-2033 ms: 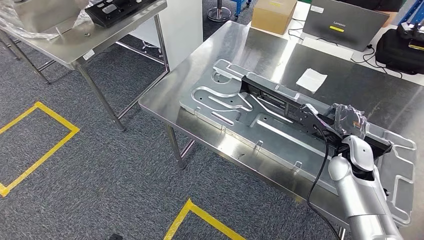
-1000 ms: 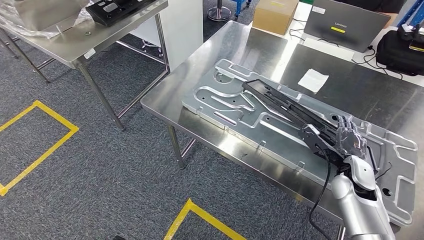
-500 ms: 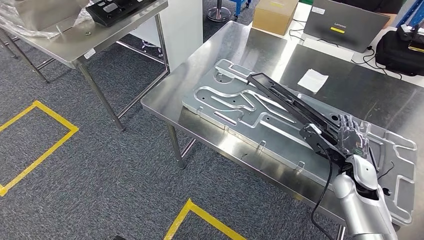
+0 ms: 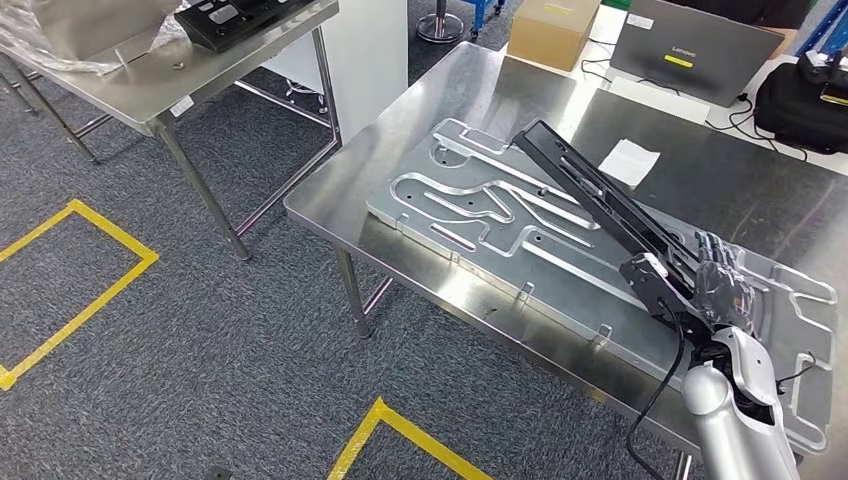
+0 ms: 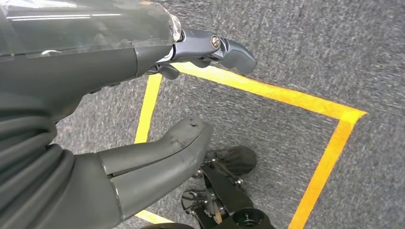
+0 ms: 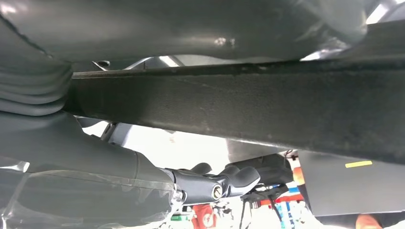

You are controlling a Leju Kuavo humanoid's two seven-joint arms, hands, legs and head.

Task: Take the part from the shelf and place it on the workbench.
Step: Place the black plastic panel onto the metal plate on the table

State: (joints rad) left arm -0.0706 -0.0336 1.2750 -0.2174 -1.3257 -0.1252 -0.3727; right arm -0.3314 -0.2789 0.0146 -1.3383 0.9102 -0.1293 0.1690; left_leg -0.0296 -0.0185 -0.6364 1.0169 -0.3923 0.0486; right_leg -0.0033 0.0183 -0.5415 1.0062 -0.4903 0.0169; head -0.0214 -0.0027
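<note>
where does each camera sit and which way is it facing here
Head view: high on the body, looking forward and down at the steel workbench, with the silver right arm and right hand open at the long black bar-shaped part over the grey machined metal plate.
Left wrist view: behind the hanging left hand, facing grey carpet and yellow floor tape.
Right wrist view: behind the right hand, tight against the black part.
Shared: the head and right wrist views both show the black part.
</note>
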